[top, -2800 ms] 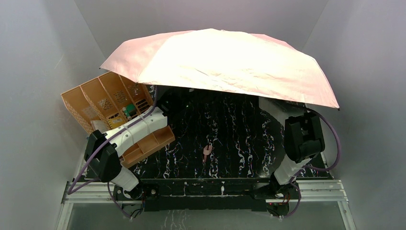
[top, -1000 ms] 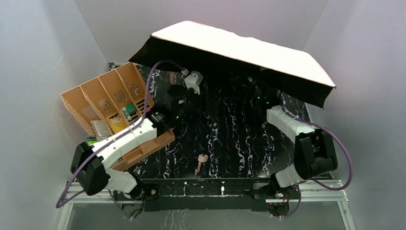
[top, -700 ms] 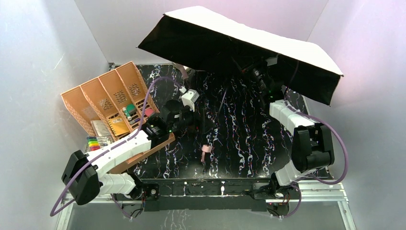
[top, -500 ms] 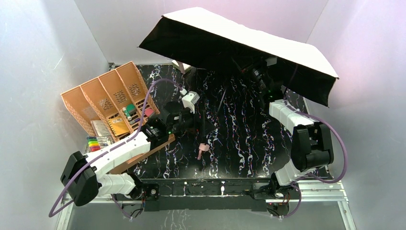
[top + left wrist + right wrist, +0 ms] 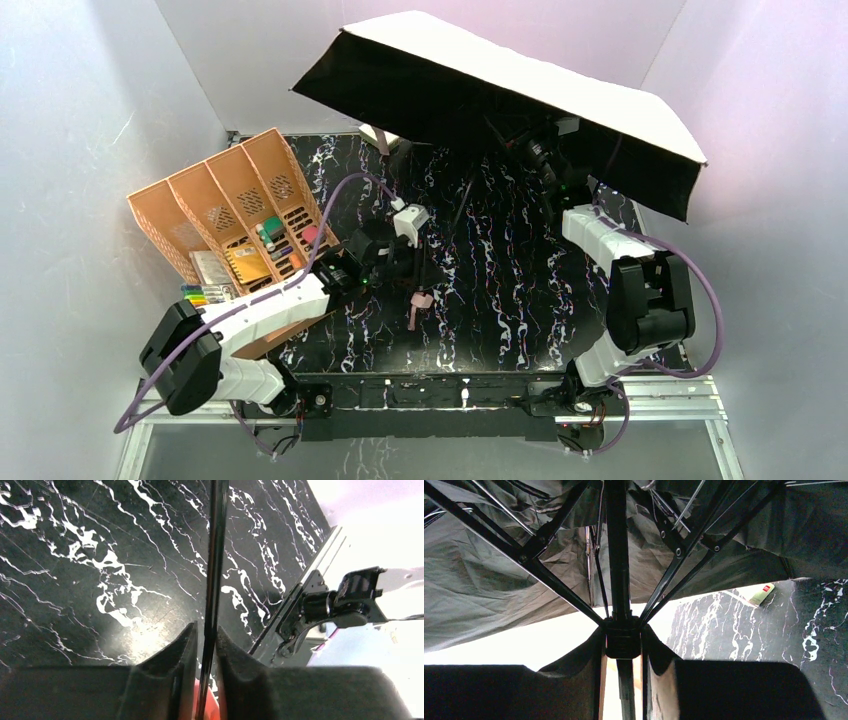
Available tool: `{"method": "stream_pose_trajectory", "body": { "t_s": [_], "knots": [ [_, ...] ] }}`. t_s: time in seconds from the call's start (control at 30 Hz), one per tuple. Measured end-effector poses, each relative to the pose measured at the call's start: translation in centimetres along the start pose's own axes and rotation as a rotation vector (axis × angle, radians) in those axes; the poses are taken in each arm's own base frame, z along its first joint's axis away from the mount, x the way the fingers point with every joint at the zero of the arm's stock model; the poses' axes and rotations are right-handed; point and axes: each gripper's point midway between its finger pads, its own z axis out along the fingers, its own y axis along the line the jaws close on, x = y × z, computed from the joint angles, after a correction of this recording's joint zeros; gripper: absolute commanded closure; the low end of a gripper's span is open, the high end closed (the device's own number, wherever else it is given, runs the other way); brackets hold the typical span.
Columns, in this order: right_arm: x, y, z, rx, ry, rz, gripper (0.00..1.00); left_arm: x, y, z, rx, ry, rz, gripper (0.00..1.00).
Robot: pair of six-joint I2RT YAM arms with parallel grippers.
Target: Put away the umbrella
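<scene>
The umbrella (image 5: 520,95) is open and tilted over the far half of the table, its black underside facing the camera and its pale pink top turned away. My right gripper (image 5: 548,165) (image 5: 623,636) reaches up under the canopy and is shut on the black runner (image 5: 623,645), where the ribs (image 5: 549,580) meet the shaft. The thin dark shaft (image 5: 216,555) slants down to the pink handle (image 5: 419,302). My left gripper (image 5: 413,272) (image 5: 206,630) is shut on the shaft just above the handle (image 5: 206,707).
An orange slotted organizer (image 5: 225,205) with small items stands at the left, and coloured markers (image 5: 198,296) lie beside it. An orange tray (image 5: 285,330) sits under my left arm. A small cream box (image 5: 762,594) lies on the black marble table (image 5: 520,300) at the back. Walls stand close on both sides.
The canopy has tipped up from lying flat over the table. My left gripper drew back toward the handle, still shut on the shaft. The right arm moved lower, and its gripper turned and closed.
</scene>
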Motion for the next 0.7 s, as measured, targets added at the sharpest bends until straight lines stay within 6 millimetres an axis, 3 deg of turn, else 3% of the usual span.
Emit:
{"method": "stream_pose_trajectory", "body": {
  "t_s": [0.03,0.37,0.7],
  "knots": [
    [0.0,-0.1,0.0,0.002,0.001,0.000,1.00,0.2,0.1,0.2,-0.002,0.008,-0.003,1.00],
    [-0.4,-2.5,-0.6,0.093,0.002,-0.070,1.00,0.1,0.7,2.1,-0.040,0.020,0.012,1.00],
    [-0.1,-4.6,-7.3,0.216,-0.123,-0.146,1.00,2.5,1.0,3.4,-0.078,0.153,0.080,1.00]
  ]
}}
